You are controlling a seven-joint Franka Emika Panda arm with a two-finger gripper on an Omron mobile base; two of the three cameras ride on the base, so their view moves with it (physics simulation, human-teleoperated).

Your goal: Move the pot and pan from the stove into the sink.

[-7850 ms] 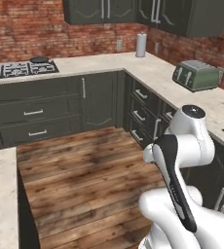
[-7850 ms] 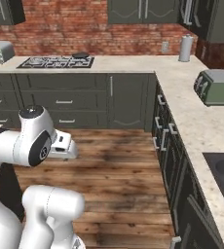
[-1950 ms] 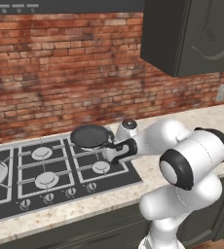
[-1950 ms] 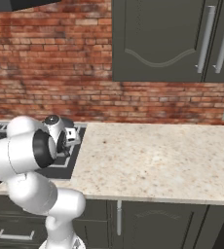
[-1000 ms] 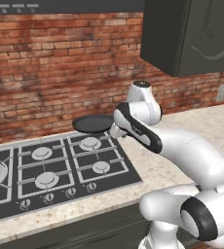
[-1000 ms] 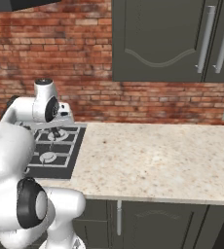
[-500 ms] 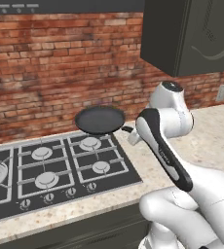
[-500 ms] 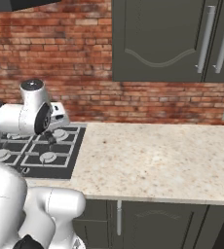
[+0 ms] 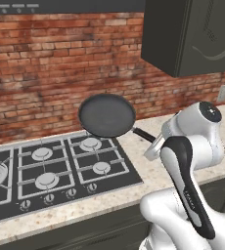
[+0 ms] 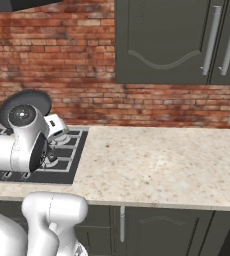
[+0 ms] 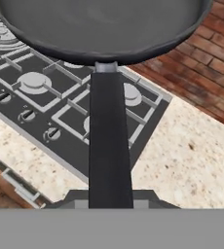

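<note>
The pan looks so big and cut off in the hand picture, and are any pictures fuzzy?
Hand view: the pan is close to the camera, so it looms and its rim runs off the top edge. Left base view: the pan shows whole and sharp. Right base view: even lighting, the stove crisp; no glare.

Brick wall (image 9: 46, 63), speckled counter (image 10: 157, 165), dark cabinets (image 10: 177, 40).
</note>
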